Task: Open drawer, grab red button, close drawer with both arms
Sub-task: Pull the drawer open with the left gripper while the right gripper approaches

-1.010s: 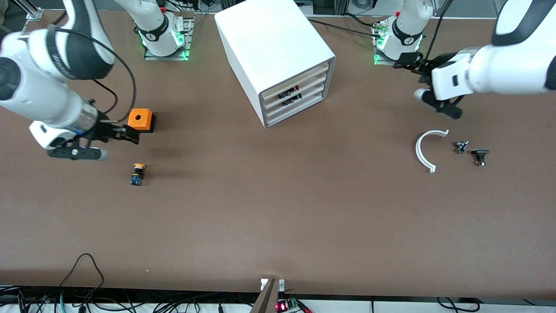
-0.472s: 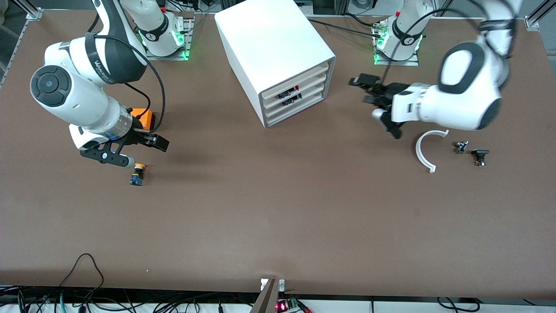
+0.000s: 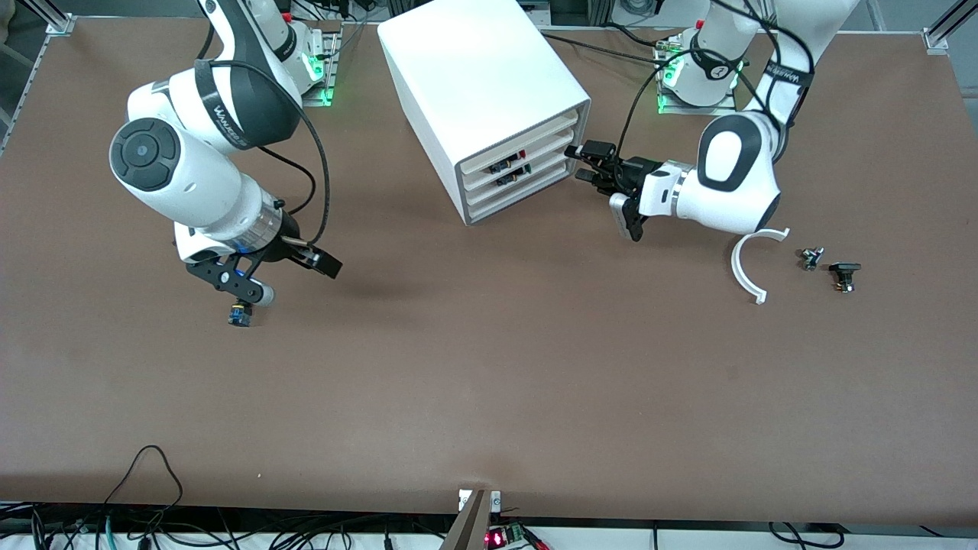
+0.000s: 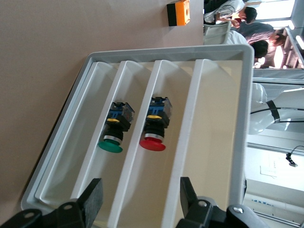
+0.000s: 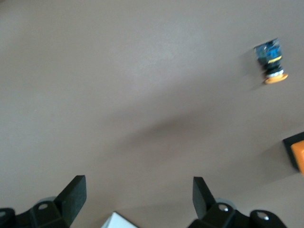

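Facing the drawer (image 3: 527, 150), left gripper (image 3: 592, 162) jaws apart, right gripper (image 3: 294, 263) jaws apart; button (image 4: 153, 128) likely light, rigid, gripped across its body.

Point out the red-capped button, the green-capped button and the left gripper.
red-capped button (image 4: 153, 144): left wrist view, on its red cap.
green-capped button (image 4: 110, 147): left wrist view, on its green cap.
left gripper (image 3: 590, 161): front view, midway between its fingertips.
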Controlling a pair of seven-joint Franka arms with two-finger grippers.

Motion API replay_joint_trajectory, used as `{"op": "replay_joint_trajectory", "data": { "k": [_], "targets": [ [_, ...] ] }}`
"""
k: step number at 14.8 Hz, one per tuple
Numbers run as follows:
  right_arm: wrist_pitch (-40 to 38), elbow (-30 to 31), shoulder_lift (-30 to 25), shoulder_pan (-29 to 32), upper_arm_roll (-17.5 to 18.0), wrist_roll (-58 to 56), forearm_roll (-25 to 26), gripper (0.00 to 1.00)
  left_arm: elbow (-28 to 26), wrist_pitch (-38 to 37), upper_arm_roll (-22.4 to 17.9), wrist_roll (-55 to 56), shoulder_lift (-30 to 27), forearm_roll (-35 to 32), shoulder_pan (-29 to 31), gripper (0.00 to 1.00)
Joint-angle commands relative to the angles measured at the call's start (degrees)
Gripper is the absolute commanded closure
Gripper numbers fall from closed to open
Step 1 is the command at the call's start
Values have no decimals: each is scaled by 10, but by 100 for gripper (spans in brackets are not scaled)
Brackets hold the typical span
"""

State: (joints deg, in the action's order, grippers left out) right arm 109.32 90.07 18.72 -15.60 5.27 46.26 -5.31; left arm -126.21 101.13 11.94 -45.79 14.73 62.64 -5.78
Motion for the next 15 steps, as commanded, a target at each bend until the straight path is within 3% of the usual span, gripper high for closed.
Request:
{"op": "replay_joint_trajectory", "data": {
  "k": [1,5,15],
  "targets": [
    [-36,-68,38,-12,-2,49,-15,1,-11,1,2,-39,16,39,2,28],
    [-55,-129,71,-30,-2,108,-15,1,-35,14,17,-89,30,65,2,37],
    [-62,-219,114,-40,-2,223,-57,1,-62,51,55,-112,46,96,-7,42]
  ]
}}
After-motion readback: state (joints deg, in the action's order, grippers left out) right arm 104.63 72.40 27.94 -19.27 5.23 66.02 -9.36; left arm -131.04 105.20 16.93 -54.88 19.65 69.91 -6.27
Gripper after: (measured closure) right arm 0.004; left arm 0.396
